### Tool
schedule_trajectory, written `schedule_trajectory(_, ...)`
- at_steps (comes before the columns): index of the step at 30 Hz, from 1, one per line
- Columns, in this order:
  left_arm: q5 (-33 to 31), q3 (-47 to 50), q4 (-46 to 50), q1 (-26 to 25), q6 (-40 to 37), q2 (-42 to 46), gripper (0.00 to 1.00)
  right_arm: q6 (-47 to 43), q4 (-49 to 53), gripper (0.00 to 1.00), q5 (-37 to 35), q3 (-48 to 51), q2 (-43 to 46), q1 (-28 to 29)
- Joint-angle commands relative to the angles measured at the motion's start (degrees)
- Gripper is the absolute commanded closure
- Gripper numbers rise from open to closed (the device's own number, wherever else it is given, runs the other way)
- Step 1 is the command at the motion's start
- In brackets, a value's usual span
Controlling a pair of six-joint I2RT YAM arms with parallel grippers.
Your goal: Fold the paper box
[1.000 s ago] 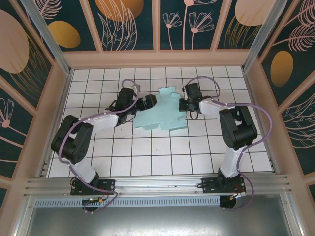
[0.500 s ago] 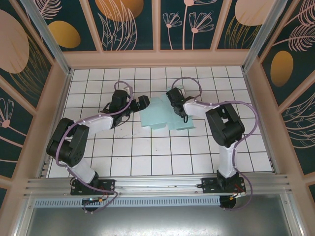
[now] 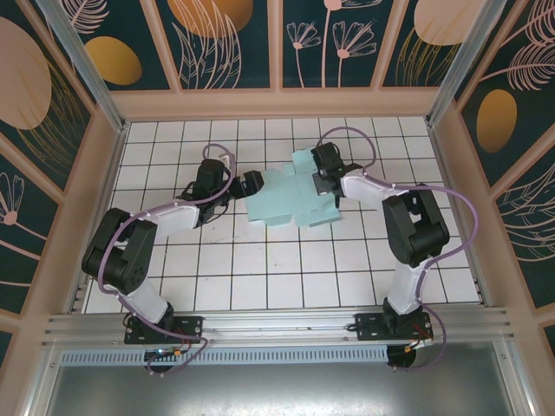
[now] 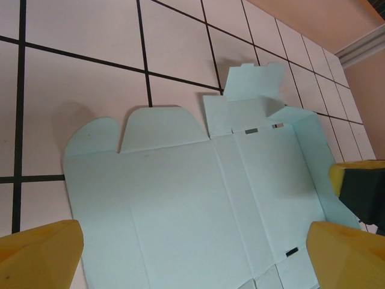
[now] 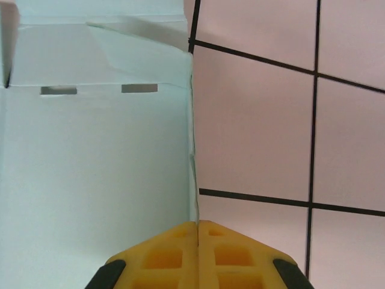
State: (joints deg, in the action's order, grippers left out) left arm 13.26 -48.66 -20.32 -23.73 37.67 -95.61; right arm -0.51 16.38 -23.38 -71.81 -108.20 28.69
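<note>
Both arms reach inward: left jaws wide open beside box (image 3: 286,206), right jaws closed at its edge (grip uncertain).

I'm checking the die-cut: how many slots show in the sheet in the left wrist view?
3 slots: two side by side on the far fold of the sheet, one by the near right edge. Others may be out of frame.

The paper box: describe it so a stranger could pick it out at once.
On the white tiled table, look toward the far middle, between the left gripper and the right gripper. The paper box lies there: an unfolded card sheet with rounded flaps and small slots, the only pale-blue thing on the tiles.
</note>
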Motion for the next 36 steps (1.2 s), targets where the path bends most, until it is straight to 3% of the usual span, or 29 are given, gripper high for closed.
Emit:
schedule_trajectory(1,1.75,-0.55,0.2,0.35,-1.55,-0.09,0.05,-3.71,4.27,1.0,-14.14,-2.54,-5.59,4.05)
schedule_trajectory(3,2.03,-0.53,0.06,0.35,-1.59,-0.1,0.05,-3.65,5.54,1.0,-18.8,-3.64,-8.25,4.93)
schedule_trajectory(5,1.95,-0.47,-0.02,0.35,-1.68,0.2,0.05,-3.04,5.39,1.0,-17.2,-3.57,-8.62,5.13)
schedule_trajectory(10,1.17,-0.95,2.04,0.35,-2.89,1.08,0.05,1.1,-1.76,1.0,3.96,0.95,-0.39,3.0)
schedule_trajectory(13,0.52,-1.32,2.54,0.35,-3.47,1.49,0.05,2.47,-3.78,1.0,10.73,2.46,2.35,-0.28)
schedule_trajectory(15,0.24,-1.65,2.82,0.34,-3.74,1.41,0.05,1.27,-1.33,1.0,4.02,0.79,0.48,0.55)
schedule_trajectory(19,0.5,-2.13,2.67,0.35,-3.57,0.87,0.05,-3.67,4.68,1.0,-20.33,-4.33,-8.7,6.06)
schedule_trajectory(21,0.89,-2.14,2.55,0.35,-3.48,0.85,0.05,-3.98,3.01,1.0,-22.27,-3.63,-8.97,7.15)
schedule_trajectory(24,0.81,-1.96,2.83,0.35,-3.82,1.13,0.04,-2.06,-1.44,1.0,-15.11,-0.72,-4.44,6.53)
schedule_trajectory(28,2.02,-2.68,3.43,0.35,-4.21,0.41,0.04,3.7,-7.23,1.0,9.98,3.49,3.81,2.96)
schedule_trajectory(30,3.01,-3.49,3.66,0.35,-4.19,-0.5,0.03,4.94,-8.8,1.0,15.21,4.75,5.2,0.56)
schedule_trajectory(32,3.5,-3.8,3.29,0.35,-3.82,-0.87,0.03,4.0,-5.79,1.0,10.26,3.02,3.44,1.1)
schedule_trajectory(36,3.37,-3.81,2.91,0.35,-3.63,-0.65,0.03,-0.96,1.77,1.0,-11.73,-2.34,-4.12,5.4)
